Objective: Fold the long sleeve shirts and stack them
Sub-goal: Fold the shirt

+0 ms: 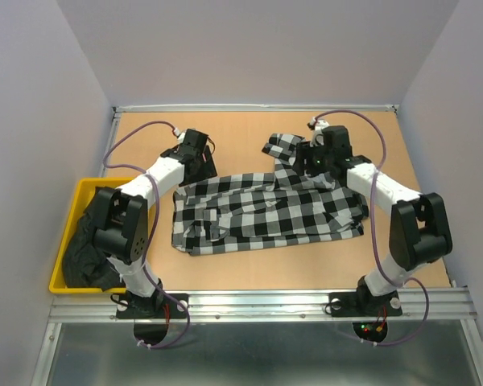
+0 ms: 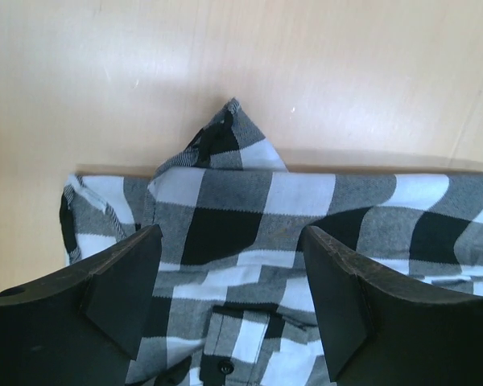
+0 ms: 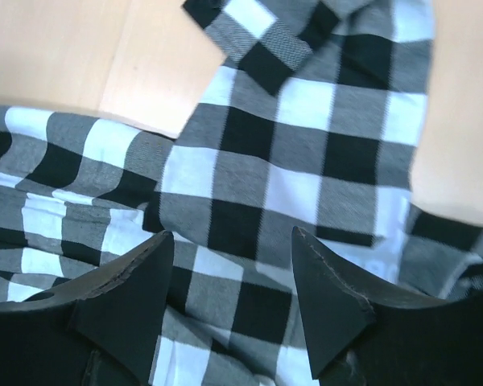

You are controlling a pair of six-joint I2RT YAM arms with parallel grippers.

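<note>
The black-and-white check shirt (image 1: 266,213) lies spread across the middle of the table, one sleeve (image 1: 280,149) folded up toward the back. My left gripper (image 1: 198,169) hovers over its upper left corner, open and empty; the left wrist view shows the check shirt (image 2: 306,201) with a button placket between my open left gripper (image 2: 232,233). My right gripper (image 1: 311,164) is over the sleeve at the upper right, open and empty; the check shirt (image 3: 306,121) lies under the right gripper (image 3: 232,235). The plain black shirt (image 1: 84,245) sits bunched in a yellow bin.
The yellow bin (image 1: 87,183) stands at the left edge of the table beside my left arm. Grey walls close in the table at the back and sides. A metal rail (image 1: 258,304) runs along the near edge.
</note>
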